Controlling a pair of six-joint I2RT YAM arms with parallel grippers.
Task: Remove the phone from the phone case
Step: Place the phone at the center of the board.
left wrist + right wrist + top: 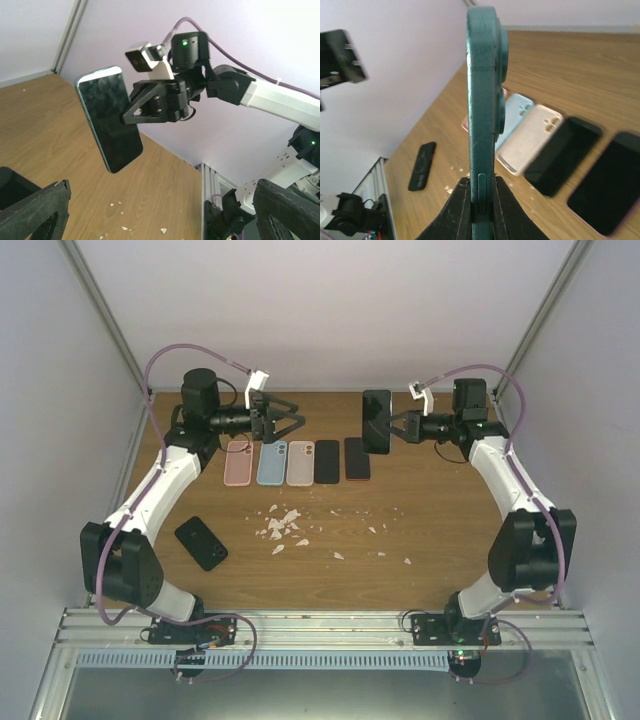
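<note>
A phone in a dark green case [377,421] is held upright in the air above the back of the table by my right gripper [392,425], which is shut on its edge. In the right wrist view the case [482,100] stands edge-on between the two fingers [461,210]. In the left wrist view its dark screen [110,120] faces me, with the right gripper [131,111] behind it. My left gripper [297,418] is open and empty, a short way left of the phone and level with it. Its own fingertips [37,210] sit wide apart at the bottom of the left wrist view.
A row lies on the table under the grippers: pink case [237,462], blue case [271,462], beige case [301,462], black phone [327,461], dark phone with a reddish rim [357,458]. A black case [201,542] lies front left. White scraps [285,525] are scattered mid-table.
</note>
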